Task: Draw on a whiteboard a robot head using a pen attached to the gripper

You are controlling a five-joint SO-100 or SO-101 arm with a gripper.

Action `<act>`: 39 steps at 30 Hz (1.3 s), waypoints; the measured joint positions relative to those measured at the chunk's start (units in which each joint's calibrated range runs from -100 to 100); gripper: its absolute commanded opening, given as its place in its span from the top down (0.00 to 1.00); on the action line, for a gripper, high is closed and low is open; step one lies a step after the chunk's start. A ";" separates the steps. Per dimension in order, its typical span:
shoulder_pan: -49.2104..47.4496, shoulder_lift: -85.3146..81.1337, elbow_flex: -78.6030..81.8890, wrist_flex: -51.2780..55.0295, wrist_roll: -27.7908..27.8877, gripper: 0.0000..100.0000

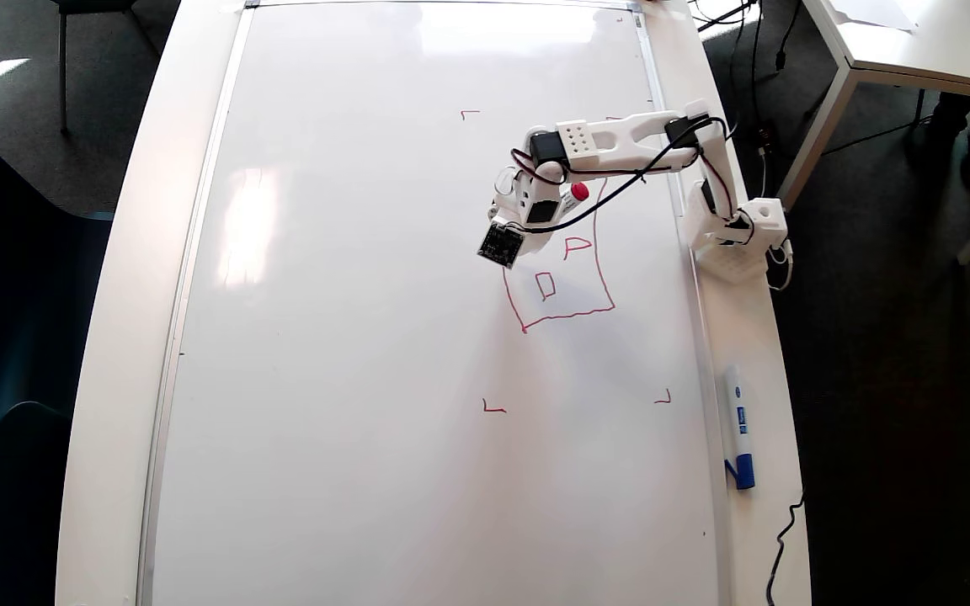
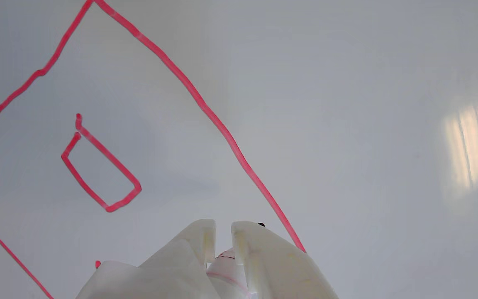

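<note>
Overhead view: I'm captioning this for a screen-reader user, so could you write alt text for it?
A small white robot arm reaches over the whiteboard, its gripper holding the pen above a partly drawn red robot head with two small shapes inside. A blue-capped marker lies beside the board's right edge.

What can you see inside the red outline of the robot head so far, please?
Inside the robot head, the overhead view shows two small red boxes; the gripper and pen cover the upper part, so anything there is hidden.

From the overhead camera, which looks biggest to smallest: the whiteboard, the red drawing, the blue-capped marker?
1. The whiteboard, by far.
2. The robot head drawing, partly hidden by the arm.
3. The blue-capped marker, similar in length but much slimmer.
</note>
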 measured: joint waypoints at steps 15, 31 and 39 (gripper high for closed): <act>-1.36 4.74 -0.64 0.00 -0.05 0.99; -1.43 6.52 -1.92 -7.26 0.21 0.99; -1.43 8.81 -5.66 -7.43 0.21 0.99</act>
